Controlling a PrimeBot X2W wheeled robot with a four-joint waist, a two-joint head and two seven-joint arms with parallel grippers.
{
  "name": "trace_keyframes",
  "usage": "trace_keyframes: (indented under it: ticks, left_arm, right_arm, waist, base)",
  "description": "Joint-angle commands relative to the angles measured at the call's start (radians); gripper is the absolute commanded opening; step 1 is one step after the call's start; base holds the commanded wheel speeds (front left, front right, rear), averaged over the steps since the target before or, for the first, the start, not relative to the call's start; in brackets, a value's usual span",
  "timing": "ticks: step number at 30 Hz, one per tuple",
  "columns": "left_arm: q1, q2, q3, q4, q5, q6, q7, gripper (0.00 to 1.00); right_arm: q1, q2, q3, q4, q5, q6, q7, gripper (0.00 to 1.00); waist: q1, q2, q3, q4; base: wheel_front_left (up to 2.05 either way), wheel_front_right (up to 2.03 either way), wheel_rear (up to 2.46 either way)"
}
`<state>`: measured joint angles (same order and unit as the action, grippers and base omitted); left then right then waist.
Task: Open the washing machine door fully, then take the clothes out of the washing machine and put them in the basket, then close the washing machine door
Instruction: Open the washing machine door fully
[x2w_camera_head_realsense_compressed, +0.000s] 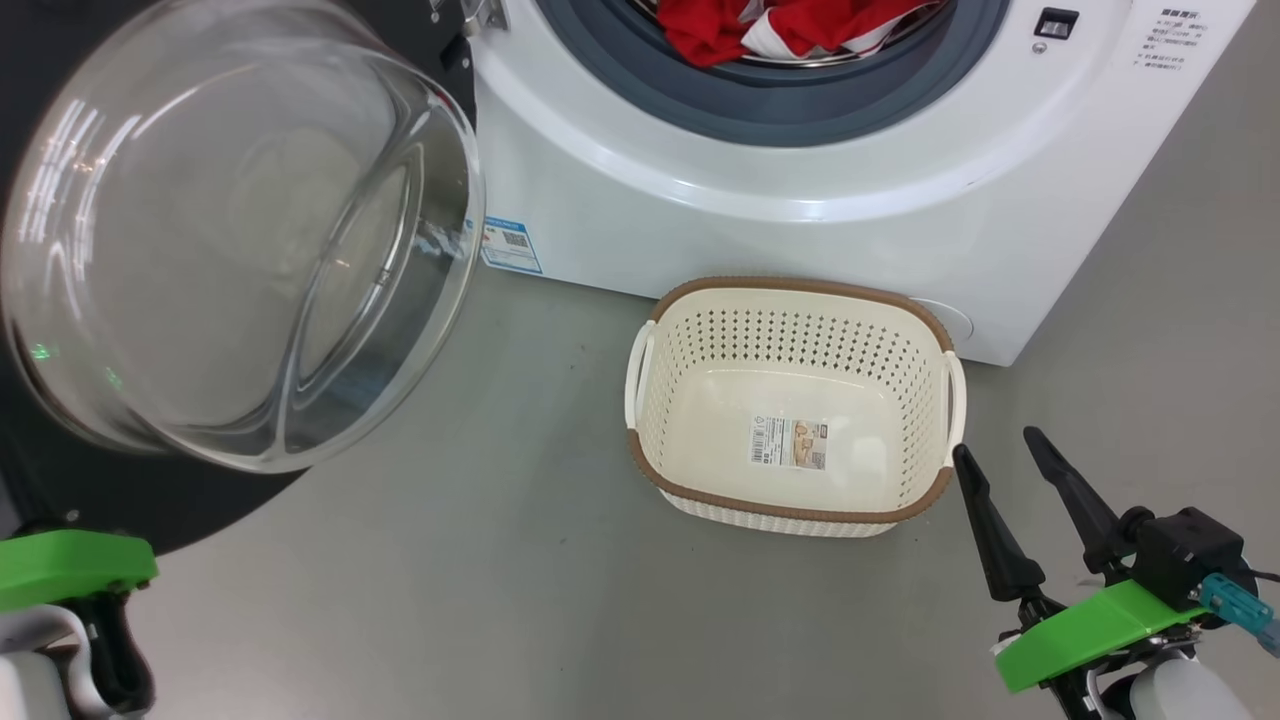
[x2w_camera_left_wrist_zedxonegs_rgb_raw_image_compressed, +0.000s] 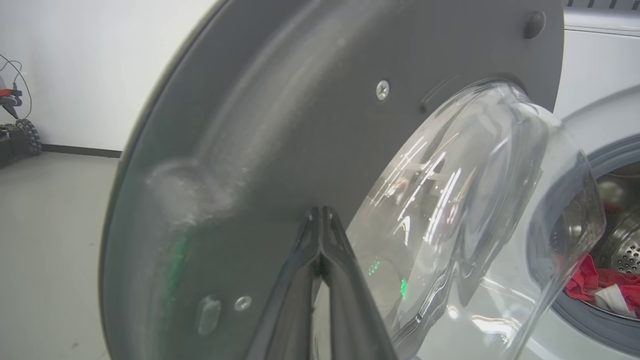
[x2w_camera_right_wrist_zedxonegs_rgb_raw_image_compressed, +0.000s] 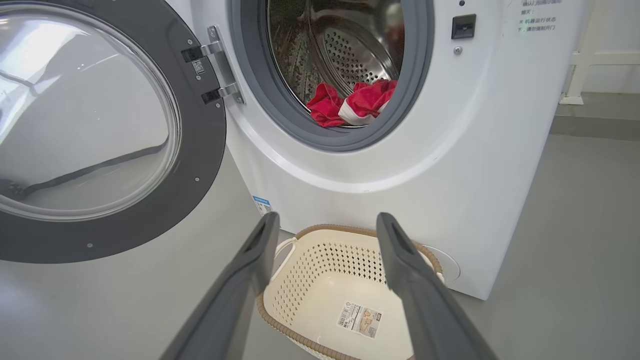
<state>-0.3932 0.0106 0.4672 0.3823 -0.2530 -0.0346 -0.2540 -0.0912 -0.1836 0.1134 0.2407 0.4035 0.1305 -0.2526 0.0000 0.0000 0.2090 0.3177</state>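
The big white box-shaped front-loading washing machine (x2w_camera_head_realsense_compressed: 800, 200) stands on the grey floor (x2w_camera_head_realsense_compressed: 500, 600). Its grey rubber ring (x2w_camera_head_realsense_compressed: 780, 100) and perforated steel drum (x2w_camera_right_wrist_zedxonegs_rgb_raw_image_compressed: 350, 50) are exposed. Its large round glossy black door (x2w_camera_head_realsense_compressed: 190, 510) hangs swung wide on the metal hinge (x2w_camera_right_wrist_zedxonegs_rgb_raw_image_compressed: 220, 70) at the robot's left of the opening, with the bulging clear glass window (x2w_camera_head_realsense_compressed: 230, 230) turned toward the robot. The small cream-white perforated plastic basket (x2w_camera_head_realsense_compressed: 790, 287) with a brown woven-look rim sits on the floor just in front of the machine, a label sticker (x2w_camera_head_realsense_compressed: 788, 442) on its bottom. The bright red clothes (x2w_camera_head_realsense_compressed: 720, 30) with white trim lie inside the drum, low at the front of the opening, just behind the rubber ring.

The right gripper (x2w_camera_head_realsense_compressed: 997, 444) hovers near the basket's near right corner, its two long dark fingers spread wide and holding nothing. In the right wrist view the basket lies just beyond its fingertips, and the clothes are well apart from it, higher and straight ahead. The left gripper (x2w_camera_left_wrist_zedxonegs_rgb_raw_image_compressed: 322, 212) has its fingers pressed together on nothing. Its tips point at the door's dark inner face just beside the glass window; whether they touch it cannot be told.
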Motion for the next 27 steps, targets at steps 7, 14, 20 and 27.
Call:
trace_keyframes:
  ticks: [7,14,20,27]
  left_arm:
    - [-0.073,0.059,0.1,0.021,0.034,-0.021,-0.008,0.0]
    - [-0.118,0.078,0.139,0.061,0.051,-0.033,-0.008,0.0]
    - [-0.158,0.099,0.179,0.096,0.063,-0.042,-0.008,0.0]
    - [-0.178,0.101,0.21,0.11,0.082,-0.05,-0.008,0.0]
  right_arm:
    - [-0.033,-0.019,0.019,-0.031,-0.008,0.0,-0.009,1.0]
    - [-0.041,-0.024,0.017,-0.036,-0.009,0.0,-0.009,1.0]
    - [-0.049,-0.031,0.018,-0.038,-0.009,0.0,-0.009,1.0]
    - [-0.061,-0.036,0.026,-0.034,-0.007,0.0,-0.009,1.0]
  waist:
    - [0.0,0.0,0.023,-0.006]
    - [0.0,0.0,0.042,-0.008]
    - [0.0,0.0,0.059,-0.011]
    - [0.0,0.0,0.066,-0.018]
  base:
    - [0.0,0.0,0.0]
    - [0.0,0.0,0.0]
    - [0.0,0.0,0.0]
    - [0.0,0.0,0.0]
